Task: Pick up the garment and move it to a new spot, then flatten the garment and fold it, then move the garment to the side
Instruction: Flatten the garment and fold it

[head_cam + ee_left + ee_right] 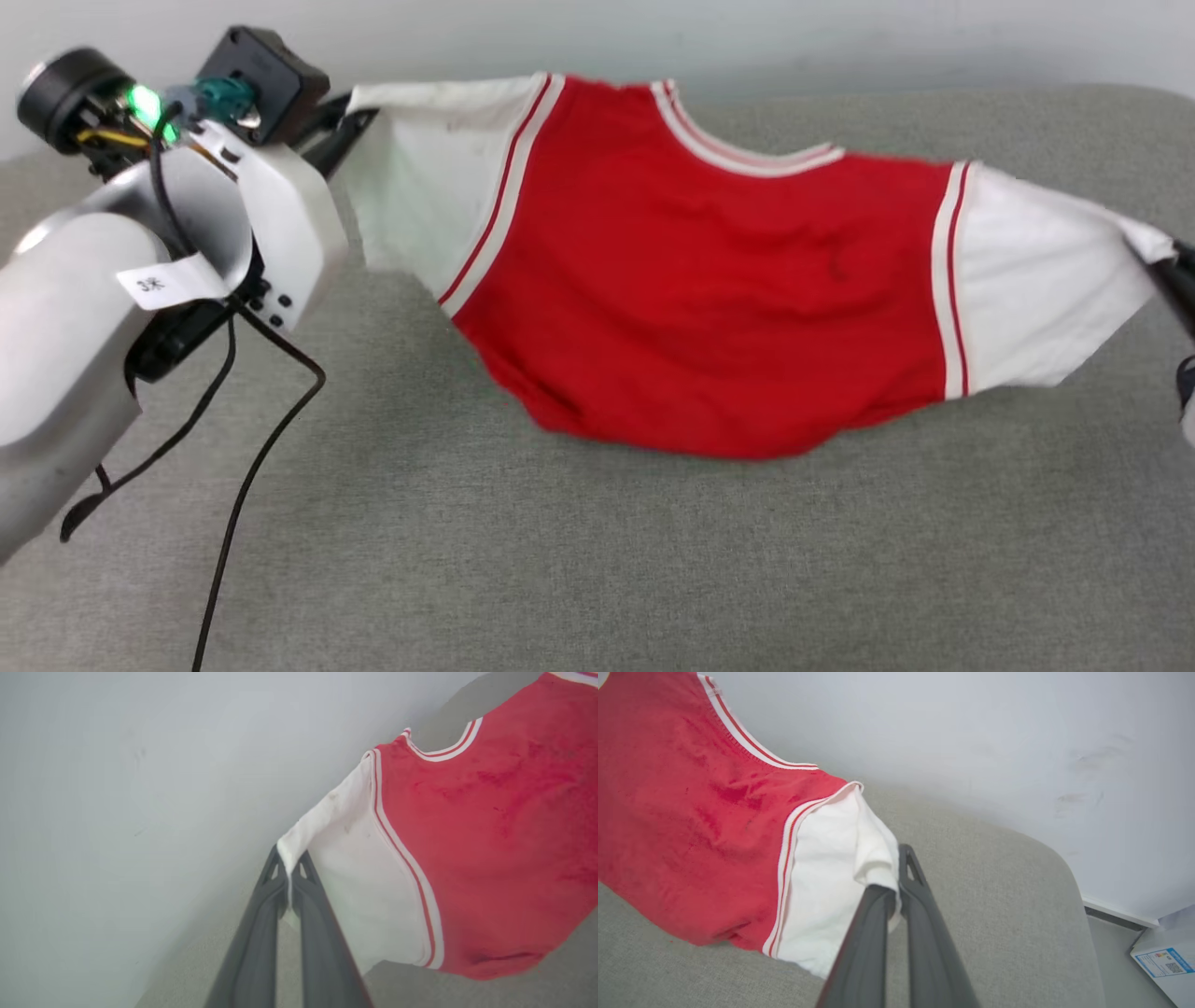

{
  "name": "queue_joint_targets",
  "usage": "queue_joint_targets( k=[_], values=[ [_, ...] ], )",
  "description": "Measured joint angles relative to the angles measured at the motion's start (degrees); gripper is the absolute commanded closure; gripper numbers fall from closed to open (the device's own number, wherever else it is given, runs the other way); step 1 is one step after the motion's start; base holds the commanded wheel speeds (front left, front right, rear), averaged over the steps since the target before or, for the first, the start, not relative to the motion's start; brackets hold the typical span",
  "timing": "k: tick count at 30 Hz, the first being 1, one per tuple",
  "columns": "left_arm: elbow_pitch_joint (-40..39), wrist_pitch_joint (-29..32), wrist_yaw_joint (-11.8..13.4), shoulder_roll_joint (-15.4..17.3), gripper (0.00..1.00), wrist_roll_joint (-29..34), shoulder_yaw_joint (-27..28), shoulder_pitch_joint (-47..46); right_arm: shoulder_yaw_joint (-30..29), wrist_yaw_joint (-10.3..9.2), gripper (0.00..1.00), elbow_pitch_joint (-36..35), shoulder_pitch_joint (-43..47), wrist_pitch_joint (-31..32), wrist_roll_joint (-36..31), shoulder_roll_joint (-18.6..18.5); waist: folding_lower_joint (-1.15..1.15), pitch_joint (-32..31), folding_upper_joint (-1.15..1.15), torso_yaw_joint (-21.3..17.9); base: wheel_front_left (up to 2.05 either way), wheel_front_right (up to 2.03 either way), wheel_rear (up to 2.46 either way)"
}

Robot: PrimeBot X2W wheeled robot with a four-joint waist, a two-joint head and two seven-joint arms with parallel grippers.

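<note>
The garment (709, 299), red with white sleeves, hangs stretched.

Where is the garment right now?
Head view, centre: the garment is stretched over the grey cushion, white sleeves pinched by the left claw and the right claw.

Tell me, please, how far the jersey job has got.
Done: the garment is picked up, left gripper shut on one white sleeve, right gripper on the other. In hand: it hangs stretched between them over the grey cushion, red middle sagging. Left: laying it down, flattening, folding, moving it aside.
</note>
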Motion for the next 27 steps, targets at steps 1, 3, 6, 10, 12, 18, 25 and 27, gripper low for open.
queue_joint_targets(
  k=[1,3,6,10,12,18,25,27],
  values=[
    [-1.48,-0.47,0.67,0.26,1.0,0.33,0.49,-0.37,-0.66,0.0,1.0,-0.51,-0.43,-0.35,-0.22,-0.16,0.0,-0.5,0.0,0.21,0.0,0.0,0.0],
    [-4.17,-1.34,1.91,1.02,1.0,0.82,1.47,-1.14,-1.86,0.0,1.0,-1.78,-1.44,-0.81,-0.6,-0.63,0.0,-1.45,0.0,0.56,0.0,0.0,0.0],
    [-7.67,-2.27,3.37,1.68,1.0,1.62,2.92,-2.36,-3.59,0.0,1.0,-3.43,-3.19,-1.62,-1.58,-1.2,0.0,-2.73,0.0,0.92,0.0,0.0,0.0],
    [-10.77,-2.96,4.77,2.56,1.0,2.21,4.93,-4.58,-5.33,0.0,1.0,-5.23,-6.32,-2.54,-3.42,-2.04,0.0,-4.2,0.0,1.19,0.0,0.0,0.0],
    [-11.63,-3.41,5.23,2.79,1.0,2.5,5.83,-5.91,-5.99,0.0,1.0,-5.98,-8.22,-3.01,-3.89,-2.09,0.0,-4.79,0.0,1.24,0.0,0.0,0.0],
    [-11.4,-4.99,5.35,2.02,1.0,3.18,8.26,-10.82,-7.27,0.0,1.0,-7.33,-13.98,-3.59,-4.48,-2.22,0.0,-5.0,0.0,1.5,0.0,0.0,0.0],
    [-7.35,-6.65,4.28,-1.56,1.0,3.36,9.64,-16.39,-5.14,0.0,1.0,-5.79,-22.06,-3.26,-5.16,-1.98,0.0,-2.95,0.0,1.58,0.0,0.0,0.0],
    [-5.42,-7.14,3.71,-2.33,1.0,3.68,9.92,-18.17,-4.27,0.0,1.0,-4.86,-24.64,-3.18,-5.36,-2.3,0.0,-1.92,0.0,1.48,0.0,0.0,0.0]
  ],
)
